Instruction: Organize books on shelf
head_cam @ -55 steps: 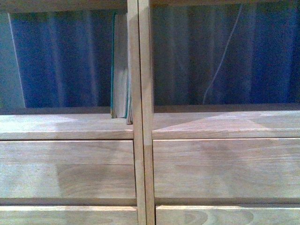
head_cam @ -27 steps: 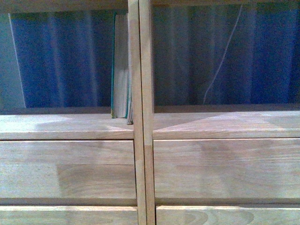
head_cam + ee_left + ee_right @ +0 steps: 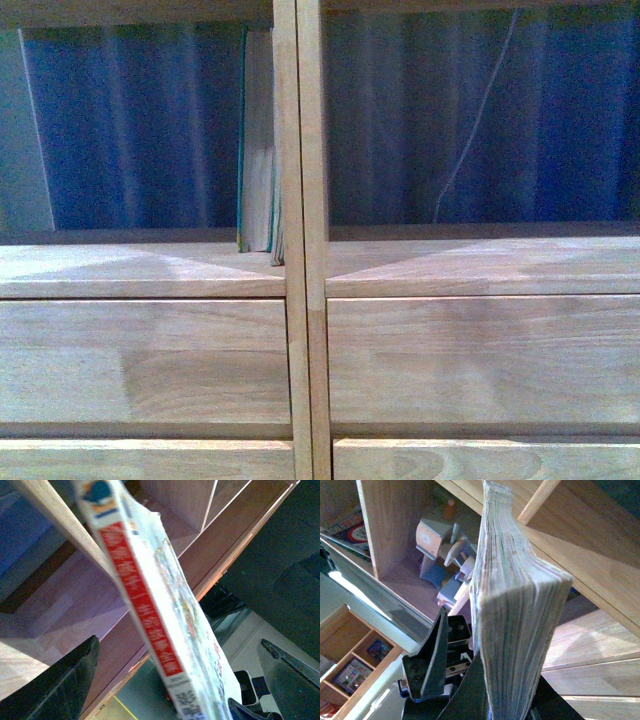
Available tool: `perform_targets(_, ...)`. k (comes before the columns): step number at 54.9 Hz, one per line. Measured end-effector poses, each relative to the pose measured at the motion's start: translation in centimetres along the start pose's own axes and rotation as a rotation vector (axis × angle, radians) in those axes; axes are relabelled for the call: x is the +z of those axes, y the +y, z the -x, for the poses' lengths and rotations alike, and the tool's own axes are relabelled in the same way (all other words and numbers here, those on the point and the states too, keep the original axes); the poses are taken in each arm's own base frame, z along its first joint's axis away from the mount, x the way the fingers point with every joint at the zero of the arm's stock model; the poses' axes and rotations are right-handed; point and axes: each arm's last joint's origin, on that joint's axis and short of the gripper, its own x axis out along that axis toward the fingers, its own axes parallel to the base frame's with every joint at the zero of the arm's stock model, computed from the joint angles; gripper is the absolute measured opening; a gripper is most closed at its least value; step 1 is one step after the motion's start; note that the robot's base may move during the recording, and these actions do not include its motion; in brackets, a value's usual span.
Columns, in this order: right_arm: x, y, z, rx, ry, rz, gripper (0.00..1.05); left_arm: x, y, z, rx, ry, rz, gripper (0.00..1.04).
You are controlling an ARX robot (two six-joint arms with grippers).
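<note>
1. On the shelf point(image 3: 140, 270), we see a teal book point(image 3: 258, 140) standing upright, tight against the left side of the central upright point(image 3: 305, 200).
2. The left gripper point(image 3: 177, 647) has its fingers spread wide. The thin white book point(image 3: 150, 605), red-spined, runs between them and touches neither.
3. The right gripper point(image 3: 490, 690) is clamped on a thick book point(image 3: 515, 605), pale page edges outward, close to the shelf boards.
4. Right of the central upright, a white cord point(image 3: 480, 110) hangs against a blue curtain point(image 3: 130, 130).
</note>
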Motion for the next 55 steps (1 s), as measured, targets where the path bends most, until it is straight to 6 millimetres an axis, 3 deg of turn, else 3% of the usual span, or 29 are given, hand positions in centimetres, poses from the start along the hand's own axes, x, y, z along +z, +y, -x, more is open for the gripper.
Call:
perform_targets(14,-0.7,-0.2,0.1,-0.004,0.021,0.004,0.07,-0.1,-0.2,-0.1,-0.021,0.012,-0.02,0.97)
perform_targets(25,-0.7,-0.3,0.0,-0.005,0.017,0.006,0.07,0.0,-0.2,-0.1,-0.011,0.015,-0.063,0.51)
perform_targets(38,-0.7,-0.5,-0.1,-0.015,0.013,0.015,0.07,0.0,-0.1,-0.1,-0.008,0.008,-0.066,0.12)
perform_targets(43,-0.8,-0.9,-0.3,-0.029,0.014,0.018,0.07,0.1,-0.3,-0.1,-0.011,0.007,-0.054,0.08)
perform_targets(55,-0.7,-1.1,-0.3,-0.036,0.009,0.022,0.07,0.2,-0.3,0.0,-0.01,0.005,-0.057,0.07)
